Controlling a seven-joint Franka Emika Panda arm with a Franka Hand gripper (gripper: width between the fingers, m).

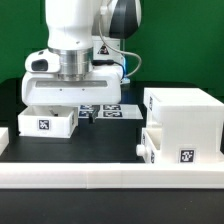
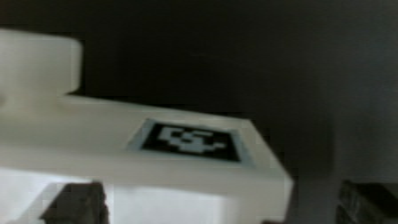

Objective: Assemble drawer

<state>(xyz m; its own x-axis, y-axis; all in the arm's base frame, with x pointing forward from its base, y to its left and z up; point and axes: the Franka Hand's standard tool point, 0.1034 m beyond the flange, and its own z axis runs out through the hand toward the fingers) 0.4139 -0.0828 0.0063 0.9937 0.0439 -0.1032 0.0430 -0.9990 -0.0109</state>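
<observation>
A small white open-top tray (image 1: 45,121) with a square tag on its front stands on the black table at the exterior view's left. My gripper (image 1: 82,112) hangs at that tray's right end, fingers down by its wall. In the wrist view the tray (image 2: 125,120) and its tag (image 2: 191,140) fill the lower left of the frame. My gripper (image 2: 222,210) is open, with one dark finger on either side of the tray's wall; contact cannot be told. The large boxy housing (image 1: 186,112) stands at the right, with a second tray (image 1: 163,146) set in its lower left side.
The marker board (image 1: 112,108) lies flat on the table behind the gripper, between the tray and the housing. A long white border rail (image 1: 110,180) runs along the front edge. A green wall stands behind.
</observation>
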